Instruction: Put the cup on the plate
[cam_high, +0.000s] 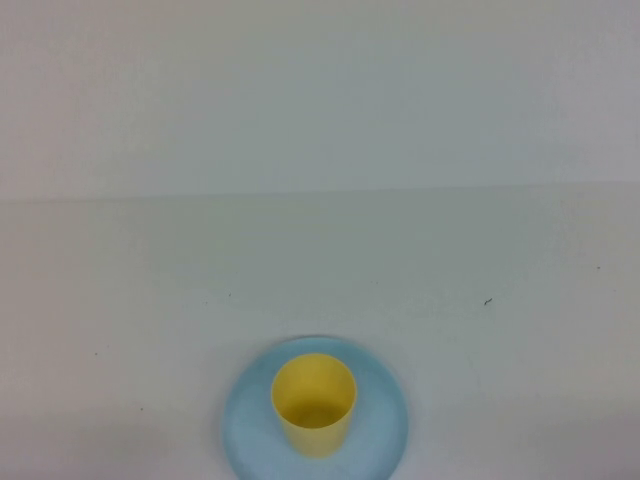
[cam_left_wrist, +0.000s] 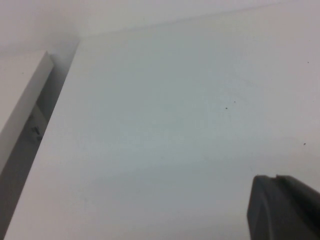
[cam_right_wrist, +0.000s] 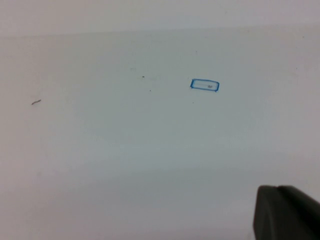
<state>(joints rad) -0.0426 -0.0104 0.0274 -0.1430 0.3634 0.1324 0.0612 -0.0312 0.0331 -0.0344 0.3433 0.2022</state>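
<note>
In the high view the yellow cup stands upright on the light blue plate, near the table's front edge at the middle. Neither arm shows in that view. My left gripper appears only in the left wrist view, its dark fingers pressed together with nothing between them, above bare white table. In the right wrist view my right gripper is likewise shut and empty over bare table. The cup and the plate show in neither wrist view.
A white panel edge with a dark gap beside it runs along the table in the left wrist view. A small blue rectangle mark is drawn on the table in the right wrist view. The table's back edge meets a white wall.
</note>
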